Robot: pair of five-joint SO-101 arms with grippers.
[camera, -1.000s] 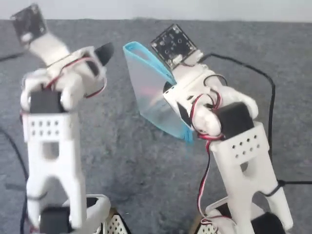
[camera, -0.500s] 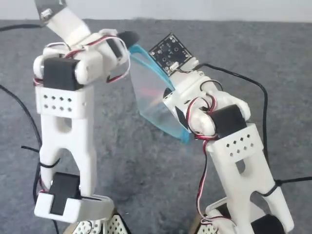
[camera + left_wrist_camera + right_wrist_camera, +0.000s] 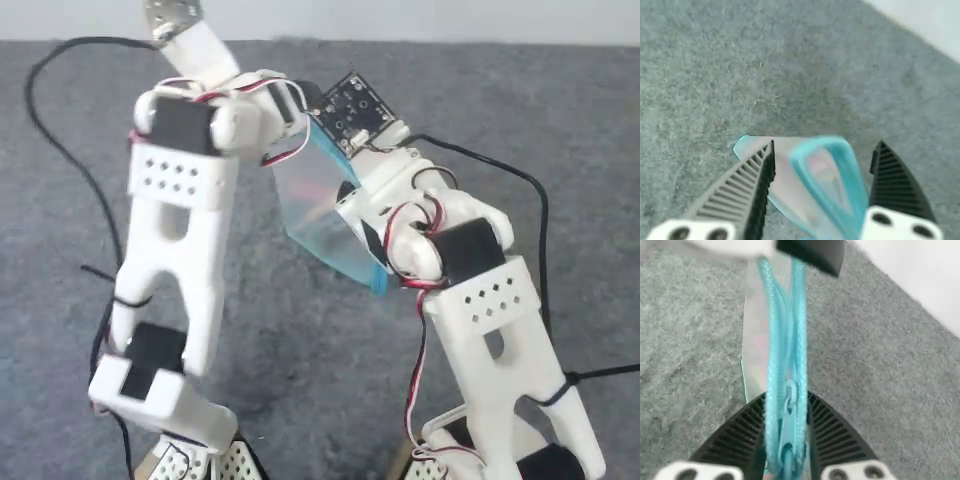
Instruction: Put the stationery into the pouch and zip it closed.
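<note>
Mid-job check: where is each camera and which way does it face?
High view: fixed, looking down over the table; left arm and right arm rise from bases nearest the camera and meet at the pouch.
Left wrist view: on the left arm, looking along the open left gripper at the pouch's blue-rimmed end, table beyond.
Right wrist view: on the right arm, looking along the right gripper, shut on the pouch's zipper edge.
Shared: the pouch, in all three; right wrist view also catches the left gripper's finger.
</note>
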